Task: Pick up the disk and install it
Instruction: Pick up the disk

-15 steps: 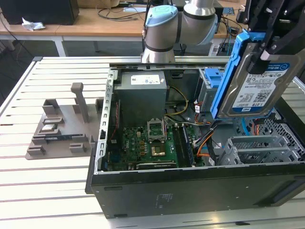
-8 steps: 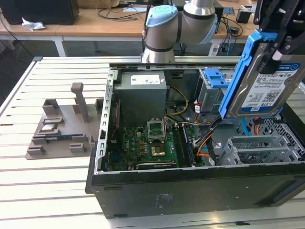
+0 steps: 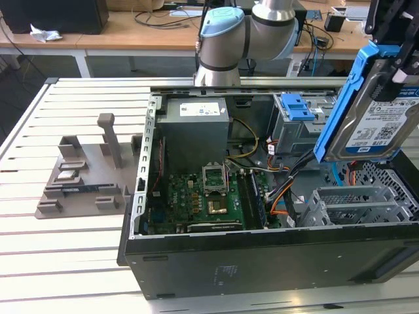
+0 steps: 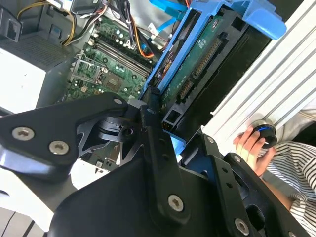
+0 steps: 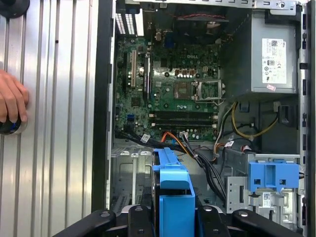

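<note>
1. The black metal claw [image 5: 174, 219] is clamped on the disk [image 3: 376, 111], its jointed, bolted fingers [image 4: 148, 118] pressing the bright blue plastic carrier frame from both sides.
2. The disk hangs on edge, clear of everything below. In the exterior view it is a flat silver slab with a blue-and-white barcoded label, tilted slightly, above the end of the open computer case [image 3: 262, 261] at the exterior view's right. The second wrist view shows its other face, a dark green circuit board with a row of connector pins.
3. Beneath the disk sits a perforated grey sheet-metal drive cage [image 3: 353, 203]. Just beyond it, a small blue plastic latch [image 3: 298, 104] tops a second grey cage.
4. The case is a black steel box lying on its side, lid off. A green motherboard [image 3: 196, 203] fills its floor, with a square processor socket and long memory slots. Orange, yellow and black cables [image 3: 281, 190] loop between the board and the cages.
5. A large plain grey power-supply box [image 3: 193, 131] with a white sticker fills the far corner.
6. The case rests on a ribbed worktop [image 3: 65, 261] of pale aluminium slats. A matt grey moulded fixture [image 3: 85, 176] with upright posts stands at the exterior view's left, right beside the case.
7. In both wrist views a person's hand [image 5: 12, 101] rests on a round black knob at the worktop's edge, with a striped sleeve [image 4: 296, 168] beside it in the second.
</note>
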